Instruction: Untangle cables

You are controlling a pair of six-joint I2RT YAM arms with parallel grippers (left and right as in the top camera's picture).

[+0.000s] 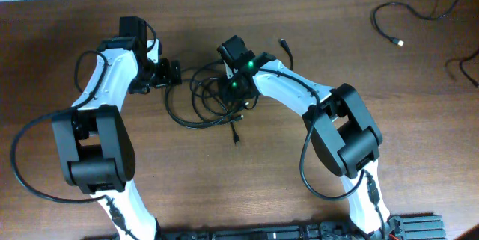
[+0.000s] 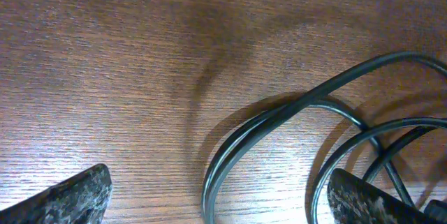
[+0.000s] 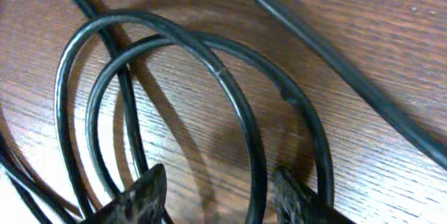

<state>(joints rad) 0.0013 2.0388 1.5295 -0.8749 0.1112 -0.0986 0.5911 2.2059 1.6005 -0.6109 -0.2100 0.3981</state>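
The cables (image 1: pixel 200 99) lie as a tangle of thin black loops on the wooden table, between the two arms. One plug end (image 1: pixel 284 44) points to the upper right and another (image 1: pixel 236 137) to the bottom. My left gripper (image 1: pixel 174 73) is open at the tangle's left edge. In the left wrist view a doubled strand (image 2: pixel 279 116) runs between its wide-spread fingers (image 2: pixel 218 175). My right gripper (image 1: pixel 238 102) is low over the tangle's right side. In the right wrist view its fingers (image 3: pixel 218 174) are open, with one loop strand (image 3: pixel 257 175) between them, not clamped.
A separate black cable (image 1: pixel 408 10) with a light tip lies at the far right back. Another cable piece (image 1: pixel 464 69) shows at the right edge. Thick arm wires loop beside each arm base. The table is brown wood (image 1: pixel 314 16).
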